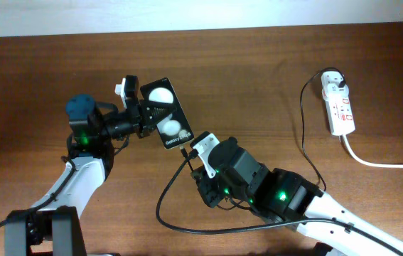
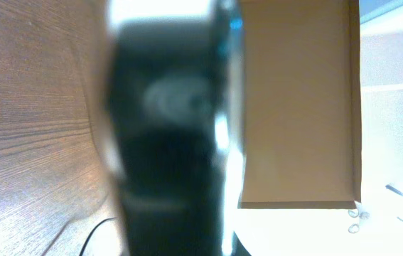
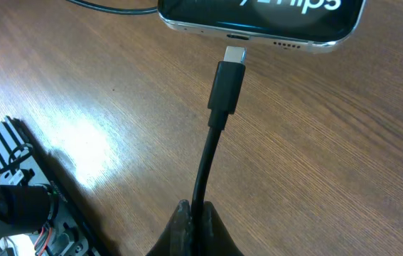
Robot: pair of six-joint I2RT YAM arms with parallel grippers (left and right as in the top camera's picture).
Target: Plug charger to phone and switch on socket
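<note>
The black phone (image 1: 165,112) with two white round spots is held tilted above the table by my left gripper (image 1: 138,108), which is shut on its left end. In the left wrist view the phone (image 2: 173,142) is a dark blur filling the middle. My right gripper (image 3: 200,217) is shut on the thin black charger cable (image 3: 208,163). Its silver connector tip (image 3: 235,54) is just short of the port on the phone's edge (image 3: 258,28). In the overhead view the tip (image 1: 185,150) is close to the phone's lower corner. The white socket strip (image 1: 338,104) lies at the right, with the adapter (image 1: 334,80) plugged into it.
The charger cable (image 1: 304,128) runs from the adapter down to a loop (image 1: 187,220) by the right arm. The socket's thick white cord (image 1: 379,162) leads off to the right edge. A brown board and white shelf (image 2: 301,107) show behind the phone in the left wrist view.
</note>
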